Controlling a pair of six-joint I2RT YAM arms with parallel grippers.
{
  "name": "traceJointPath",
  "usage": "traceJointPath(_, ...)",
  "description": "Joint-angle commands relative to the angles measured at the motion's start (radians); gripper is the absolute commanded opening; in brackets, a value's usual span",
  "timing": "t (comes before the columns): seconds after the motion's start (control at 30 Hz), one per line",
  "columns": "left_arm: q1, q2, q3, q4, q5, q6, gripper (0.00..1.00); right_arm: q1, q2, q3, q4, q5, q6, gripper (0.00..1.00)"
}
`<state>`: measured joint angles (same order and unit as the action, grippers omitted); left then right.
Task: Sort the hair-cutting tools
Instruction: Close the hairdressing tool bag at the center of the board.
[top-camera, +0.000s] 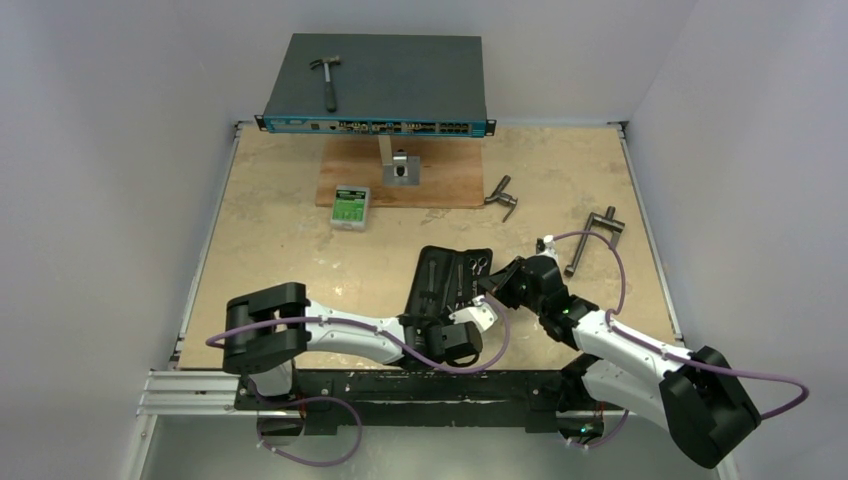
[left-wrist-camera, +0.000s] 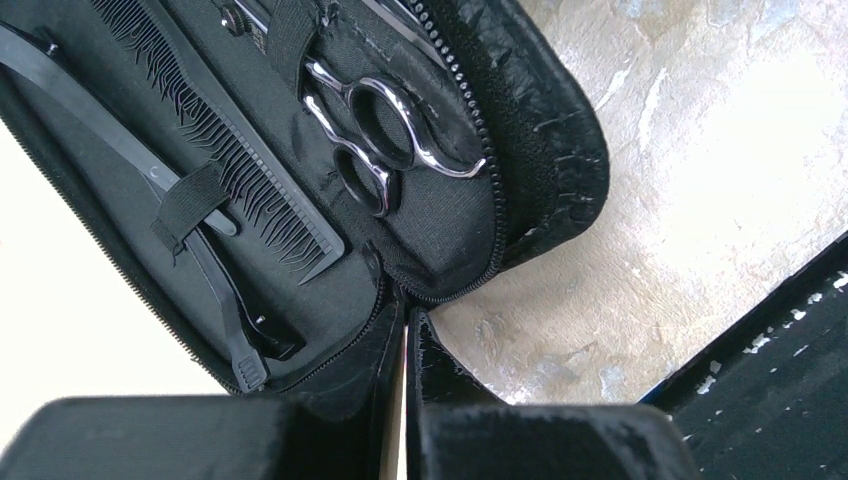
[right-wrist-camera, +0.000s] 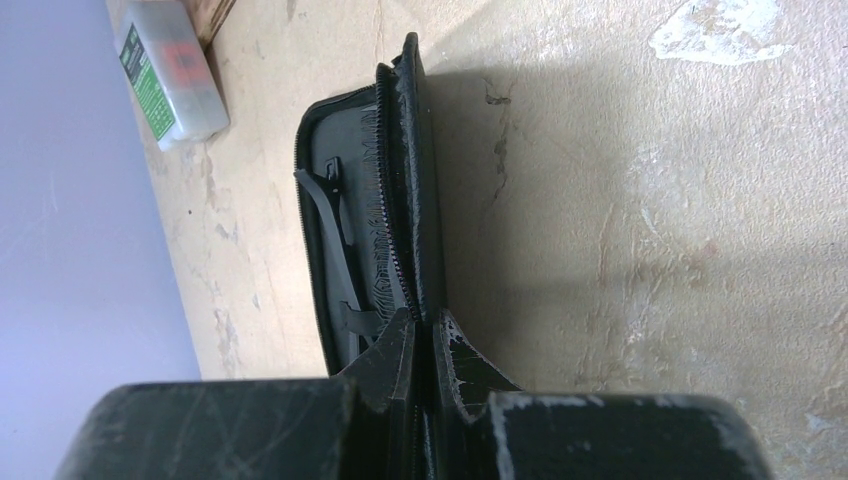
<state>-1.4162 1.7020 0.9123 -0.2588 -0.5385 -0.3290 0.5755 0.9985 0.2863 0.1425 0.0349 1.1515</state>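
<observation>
Left fingers (left-wrist-camera: 440, 375) clenched on zip case (left-wrist-camera: 540, 150) rim | right fingers (right-wrist-camera: 470, 375) clamp its flap | scissors (left-wrist-camera: 420, 135): likely light, stiff, slick steel; take by ring handles.

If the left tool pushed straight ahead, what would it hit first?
The left tool, shut, sits at the black case's edge; straight on, it would probably meet the silver scissors first, though depth is unclear.

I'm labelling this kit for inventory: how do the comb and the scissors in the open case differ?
The comb is matte black, long and toothed; the scissors are shiny silver with ring handles. The comb lies exposed beside an elastic strap; the scissors show only handles, blades tucked under fabric. Both sit inside the black case.
</observation>
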Motion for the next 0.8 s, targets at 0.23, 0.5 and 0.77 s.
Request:
traceJointPath(0.23, -0.005, -0.103, -0.065, 0.084, 0.014, -0.004, 0.00, 0.002, -0.025, -0.005, 0.038, -0.014, 0.019, 0.00)
traceJointPath(0.5, -0.034, -0.142, -0.123, 0.117, 0.050, -0.016, 0.00, 0.001, -0.015, -0.013, 0.053, 0.002, 0.038, 0.00)
traceJointPath(0.77, -0.073, -0.141, -0.137, 0.100, 0.066, -0.037, 0.00, 0.001, 0.013, -0.023, 0.084, 0.020, 0.060, 0.00)
